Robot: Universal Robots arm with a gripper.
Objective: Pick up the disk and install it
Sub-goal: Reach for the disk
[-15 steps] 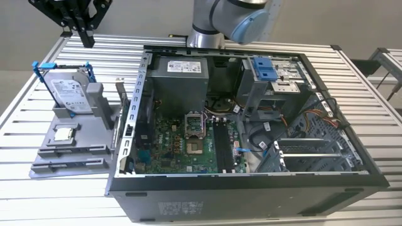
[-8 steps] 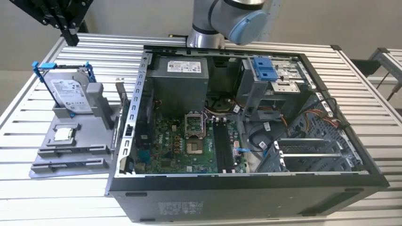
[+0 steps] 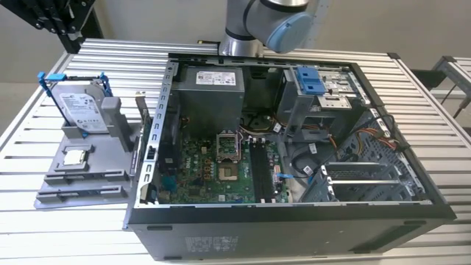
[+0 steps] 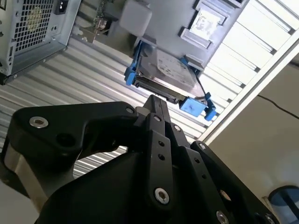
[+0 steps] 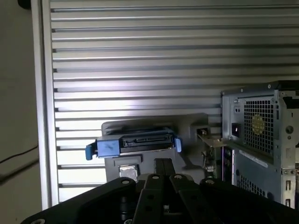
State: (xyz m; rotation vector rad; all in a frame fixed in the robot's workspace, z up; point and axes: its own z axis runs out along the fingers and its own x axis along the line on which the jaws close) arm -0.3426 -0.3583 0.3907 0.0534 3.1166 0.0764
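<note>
The disk (image 3: 77,107) stands on edge in a grey holder (image 3: 96,171) on the exterior view's left, its white label facing out and a blue bracket around it. In both wrist views the disk (image 4: 170,70) (image 5: 140,140) lies beyond my black gripper (image 4: 156,105) (image 5: 163,163), which is apart from it. The gripper's tips meet in one narrow point, shut on nothing. The open computer case (image 3: 294,221) fills the middle of the exterior view, with a drive bay (image 3: 324,99) at its far right corner.
A small square silver chip (image 3: 74,157) lies on the holder below the disk. A blue plastic tab (image 3: 310,81) sits atop the drive bay. The arm (image 3: 257,22) rises behind the case. Everything rests on a slatted aluminium table (image 3: 74,232).
</note>
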